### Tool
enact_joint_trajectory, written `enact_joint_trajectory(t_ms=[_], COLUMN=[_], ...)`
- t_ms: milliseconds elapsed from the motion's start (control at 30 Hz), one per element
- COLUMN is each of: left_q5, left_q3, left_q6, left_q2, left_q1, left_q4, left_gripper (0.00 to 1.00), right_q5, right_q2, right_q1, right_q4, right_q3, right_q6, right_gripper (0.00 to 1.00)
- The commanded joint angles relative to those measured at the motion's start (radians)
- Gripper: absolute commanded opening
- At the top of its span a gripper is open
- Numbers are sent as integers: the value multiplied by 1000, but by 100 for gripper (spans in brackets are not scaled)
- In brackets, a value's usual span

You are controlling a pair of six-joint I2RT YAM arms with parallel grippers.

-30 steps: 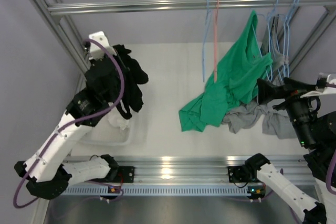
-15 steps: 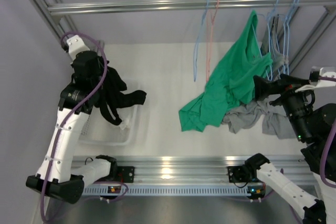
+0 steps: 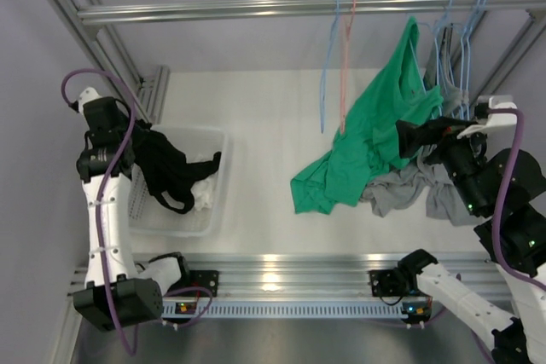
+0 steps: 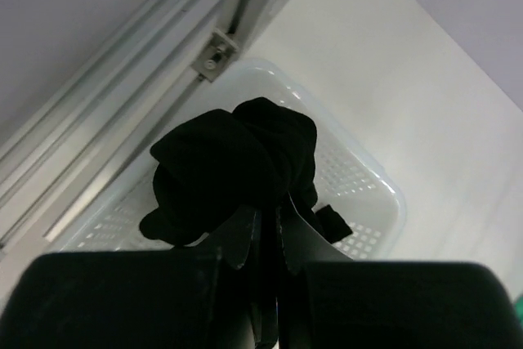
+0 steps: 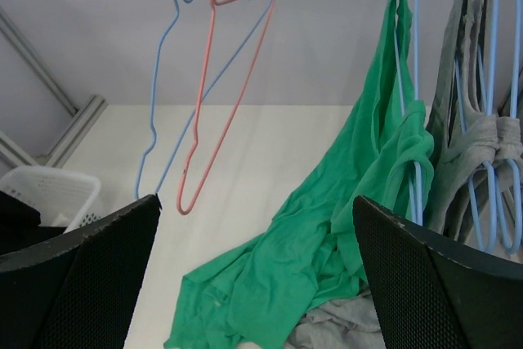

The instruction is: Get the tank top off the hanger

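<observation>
Left gripper (image 4: 265, 230): its fingers (image 4: 239, 243) are being pressed almost together, clenched on a bunched black fabric tank top (image 4: 233, 161); the fabric is being pinched right at the fingertips, with only a thin seam of gap showing between them in the left wrist view. The black fabric tank top is being held off any hanger, over the white perforated plastic basket (image 3: 215, 138) at the left side of the white table (image 3: 264, 125); seen from above, its strap loops are being let hang inside the basket walls, next to a crumpled white cloth (image 3: 201, 198); whether the fabric is touching the basket floor cannot be told.

Right gripper (image 5: 255, 202): its two black padded fingers (image 5: 82, 267) are being held spread wide apart, released, with nothing being gripped or touched between them; it is being held in the air, pointed at a green fabric top (image 5: 359, 185), near it but apart. The green fabric top is being carried by one shoulder on a light blue wire hanger (image 5: 416, 96) hooked on the silver metal rail (image 3: 256, 10), its lower part being trailed onto the table; crumpled grey garments (image 3: 409, 189) are being left lying just beside and partly under it; more grey fabric (image 5: 462, 153) is being held on blue hangers further right. A bare pale blue wire hanger (image 5: 155, 120) and a bare pink wire hanger (image 5: 214, 96) are being carried by the same rail, left of the green top.
</observation>
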Motion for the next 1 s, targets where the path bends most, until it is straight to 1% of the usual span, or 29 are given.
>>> enact_joint_trajectory(t_ms=[0,67,100,167,267,333,400,467,533,600,633,667,700,733,767,800,900,933,967], left_q5=[182,270,282,297,276,299,372,361,322,276,224,200,169,146,146,149,137,135,136], left_q3=[-41,-95,-122,-198,-297,-365,-393,-416,-423,-442,-452,-471,-477,-479,-479,-470,-427,-402,-372], left_q6=[-16,-17,-19,-24,-43,-66,-97,-111,-111,-116,-116,-123,-128,-131,-128,-123,-100,-88,-67], left_q2=[-9,-29,-41,-81,-118,-109,-56,12,68,83,86,86,89,92,92,86,11,-43,-67], left_q1=[5,3,3,2,-1,-1,-15,-49,-98,-119,-125,-129,-130,-132,-132,-132,-132,-133,-138], left_q4=[50,64,79,87,111,151,183,216,216,220,223,225,225,225,224,224,205,187,165], left_gripper=[0,0,0,0,0,0,4,5,4,3,5,11,38,48,54,66,77,84,99], right_q5=[-6,-9,-9,-11,-18,-24,-27,-26,-43,-70,-102,-116,-126,-138,-141,-144,-161,-165,-167], right_q2=[5,23,28,41,80,109,166,228,282,304,310,319,322,327,333,339,358,377,390], right_q1=[7,9,9,9,7,9,9,6,-16,-37,-57,-68,-74,-86,-91,-99,-145,-181,-207], right_q4=[20,19,19,19,19,19,16,17,17,16,17,19,19,17,17,16,8,-16,-33], right_q3=[-11,-2,4,27,74,108,130,157,179,189,197,202,206,220,229,239,291,329,352], right_q6=[-3,2,0,-1,-9,-17,-29,-38,-41,-34,-27,-20,-18,-17,-20,-24,-44,-49,-61], right_gripper=[99,99,99,99,100,100,99,99,99,99,99,99,100,99,99,99,99,99,99])
